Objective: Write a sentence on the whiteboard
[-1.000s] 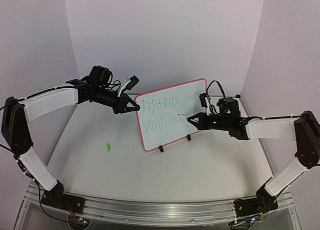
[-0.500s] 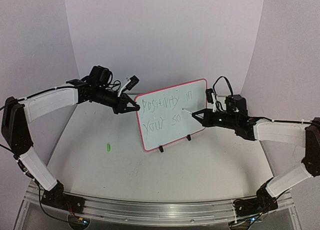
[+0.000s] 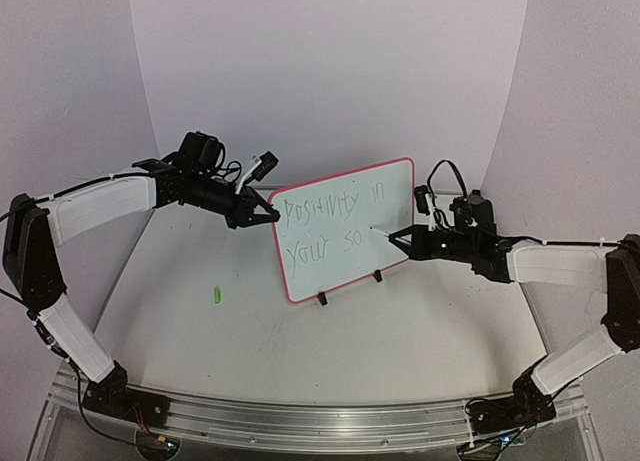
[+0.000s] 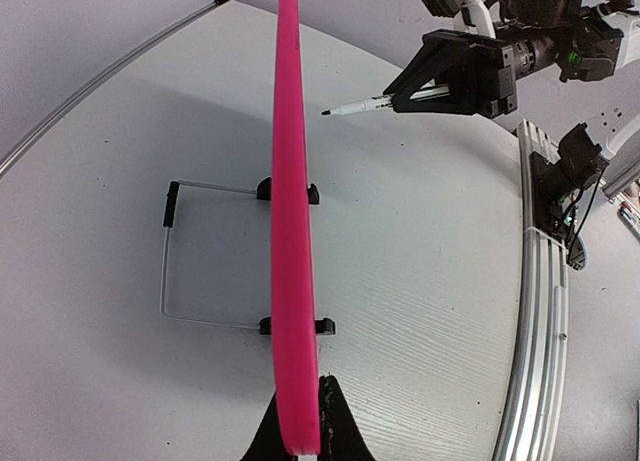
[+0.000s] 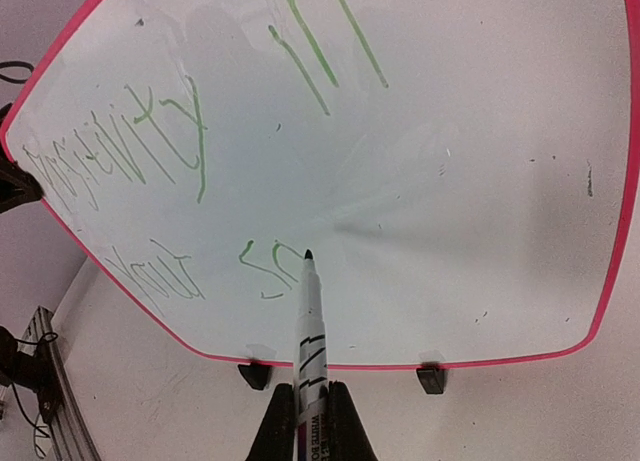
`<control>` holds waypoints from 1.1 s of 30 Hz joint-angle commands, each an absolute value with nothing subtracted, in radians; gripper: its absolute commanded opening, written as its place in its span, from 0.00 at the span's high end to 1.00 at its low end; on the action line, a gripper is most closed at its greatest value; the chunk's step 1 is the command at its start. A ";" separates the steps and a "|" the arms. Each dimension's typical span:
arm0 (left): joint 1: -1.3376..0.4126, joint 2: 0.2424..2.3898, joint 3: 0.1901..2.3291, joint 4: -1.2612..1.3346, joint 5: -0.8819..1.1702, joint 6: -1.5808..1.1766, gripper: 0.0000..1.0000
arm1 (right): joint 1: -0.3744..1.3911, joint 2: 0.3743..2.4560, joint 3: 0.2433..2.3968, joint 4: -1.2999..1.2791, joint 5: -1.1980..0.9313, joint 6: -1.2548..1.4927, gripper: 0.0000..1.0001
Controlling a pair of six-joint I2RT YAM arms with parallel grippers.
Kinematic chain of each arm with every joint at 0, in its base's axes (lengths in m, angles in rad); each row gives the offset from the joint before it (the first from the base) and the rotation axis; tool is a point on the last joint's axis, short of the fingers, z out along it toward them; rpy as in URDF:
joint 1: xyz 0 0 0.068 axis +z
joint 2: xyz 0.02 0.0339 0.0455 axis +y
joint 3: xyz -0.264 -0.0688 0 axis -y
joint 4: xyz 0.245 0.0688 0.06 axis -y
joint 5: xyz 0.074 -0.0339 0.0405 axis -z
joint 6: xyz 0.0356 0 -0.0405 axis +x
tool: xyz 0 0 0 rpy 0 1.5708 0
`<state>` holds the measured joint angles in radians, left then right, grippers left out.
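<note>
Table (image 3: 420, 341): white top, lilac walls on the left, far and right sides.
Green piece (image 3: 215, 294): small, lying alone on the left of the table, well apart from the board.
Left gripper (image 3: 268, 215): pressed together on the whiteboard's left edge, pinching the red-pink rim.
Whiteboard (image 3: 385, 186): mid-table, upright and leaning slightly back on two black feet.
Sentence (image 3: 330, 209): green, two lines, "positivity in" over "your so".
Marker (image 5: 309, 326): tip just right of "so", slightly off the surface.
Right gripper (image 3: 398, 237): clamped around the marker's barrel.
</note>
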<state>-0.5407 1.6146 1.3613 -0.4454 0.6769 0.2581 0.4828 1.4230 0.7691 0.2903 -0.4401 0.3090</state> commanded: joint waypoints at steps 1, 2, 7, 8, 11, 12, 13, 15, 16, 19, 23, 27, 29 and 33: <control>-0.555 1.626 1.364 -0.537 0.612 0.304 1.00 | 0.481 1.456 0.821 0.304 -0.461 0.285 1.00; -0.555 1.626 1.364 -0.538 0.612 0.304 1.00 | 0.481 1.461 0.825 0.304 -0.461 0.283 1.00; -0.555 1.628 1.365 -0.537 0.612 0.304 1.00 | 0.481 1.481 0.849 0.304 -0.473 0.275 1.00; -0.555 1.629 1.365 -0.538 0.612 0.304 1.00 | 0.481 1.484 0.854 0.304 -0.477 0.274 1.00; -0.555 1.629 1.365 -0.538 0.612 0.305 1.00 | 0.481 1.497 0.868 0.304 -0.482 0.272 1.00; -0.555 1.629 1.365 -0.538 0.612 0.305 1.00 | 0.481 1.502 0.872 0.304 -0.483 0.272 1.00; -0.555 1.629 1.365 -0.537 0.613 0.305 1.00 | 0.481 1.507 0.876 0.304 -0.483 0.272 1.00; -0.555 1.630 1.365 -0.538 0.612 0.304 1.00 | 0.481 1.518 0.880 0.302 -0.481 0.275 1.00; -0.555 1.629 1.365 -0.537 0.612 0.304 1.00 | 0.481 1.522 0.880 0.302 -0.480 0.277 1.00; -0.555 1.629 1.365 -0.537 0.611 0.305 1.00 | 0.481 1.529 0.873 0.302 -0.476 0.280 1.00; -0.555 1.629 1.365 -0.537 0.611 0.306 1.00 | 0.481 1.532 0.847 0.302 -0.465 0.288 1.00; -0.555 1.629 1.366 -0.537 0.611 0.306 1.00 | 0.481 1.542 0.826 0.302 -0.454 0.294 1.00; -0.555 1.629 1.366 -0.538 0.611 0.305 1.00 | 0.481 1.552 0.821 0.302 -0.450 0.296 1.00; -0.556 1.630 1.367 -0.537 0.609 0.306 1.00 | 0.480 1.566 0.817 0.302 -0.443 0.299 1.00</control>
